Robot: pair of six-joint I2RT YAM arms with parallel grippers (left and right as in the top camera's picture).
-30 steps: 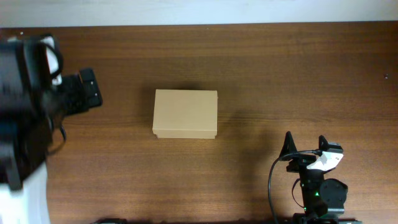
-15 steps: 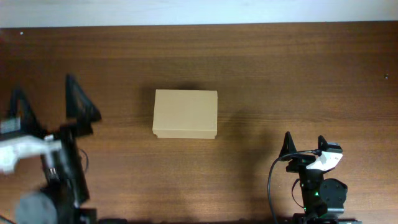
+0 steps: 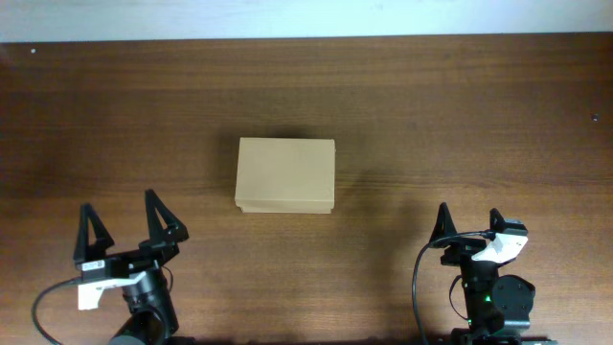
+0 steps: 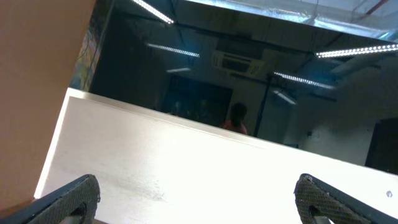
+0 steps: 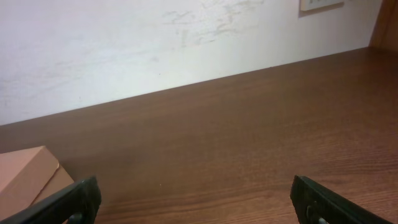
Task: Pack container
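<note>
1. The small rectangular brown cardboard box [image 3: 285, 175], lid shut, lies on the dark wooden table [image 3: 431, 115], ahead of both pincers and between them, well apart from each.
2. The left gripper [image 3: 119, 201] has its fingers spread, holding nothing.
3. The right gripper [image 3: 469, 211] is likewise spread and holds nothing.

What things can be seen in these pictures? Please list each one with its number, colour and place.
container: one, plain brown cardboard, lid shut, in the middle of the table.
table: one, dark brown wood, under everything.
wall: one, white, behind the far edge of the table.
wall plate: one, beige, on the wall, at the top right of the right wrist view.
left gripper: one, black, open and empty, at the near left of the table, apart from the container.
right gripper: one, black, open and empty, at the near right of the table, apart from the container.
</note>
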